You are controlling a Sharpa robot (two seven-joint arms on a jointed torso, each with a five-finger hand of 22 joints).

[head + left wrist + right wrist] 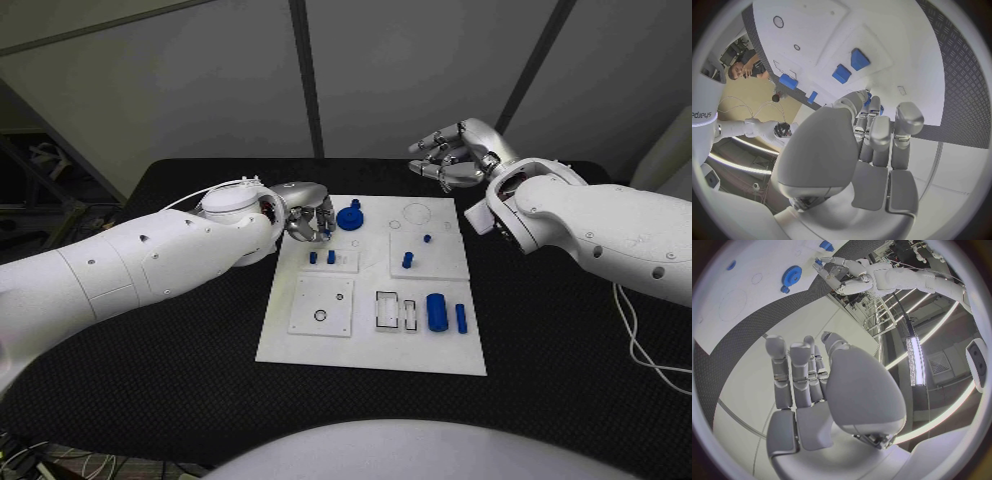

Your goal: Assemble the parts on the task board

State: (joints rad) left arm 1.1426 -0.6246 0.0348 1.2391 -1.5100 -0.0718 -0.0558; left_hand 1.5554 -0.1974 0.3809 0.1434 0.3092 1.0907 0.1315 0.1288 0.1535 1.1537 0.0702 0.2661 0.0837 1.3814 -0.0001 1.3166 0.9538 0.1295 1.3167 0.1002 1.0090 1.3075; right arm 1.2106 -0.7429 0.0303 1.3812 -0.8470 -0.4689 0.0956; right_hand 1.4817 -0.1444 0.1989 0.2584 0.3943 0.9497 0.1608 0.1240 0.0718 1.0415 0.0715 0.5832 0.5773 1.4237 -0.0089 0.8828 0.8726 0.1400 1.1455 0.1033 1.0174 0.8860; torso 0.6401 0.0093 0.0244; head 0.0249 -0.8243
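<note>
Placing work is what you have in hand, as far as I can judge: a small blue part is already lifted, and your left robot hand (306, 222) sits low over the far-left corner of the white rectangular task board (368, 355), just beside the blue round gear-like part with a stub on top (351, 217). Its fingers look curled downward, and they pinch the small blue part; the left wrist view shows them lying straight, side by side, with some blue showing at their tips. Your next move, I judge, calls for setting down the small blue part and opening the fingers without knocking the neighbours, since they stand close together.

Moving rightward, you have a small blue peg (407, 260) upright on the board's right-hand panel with a smaller blue dot (427, 238) beyond it, then a dark blue cylinder (436, 307) and a slim blue bar (462, 318) lying side by side near the empty rectangular slots (389, 310).

Furthest right, your right robot hand (454, 155) hangs raised above the black table (144, 370), past the board's far-right corner, holding nothing, its fingers loosely bent and apart. It stands well clear of the parts and blocks nothing.
</note>
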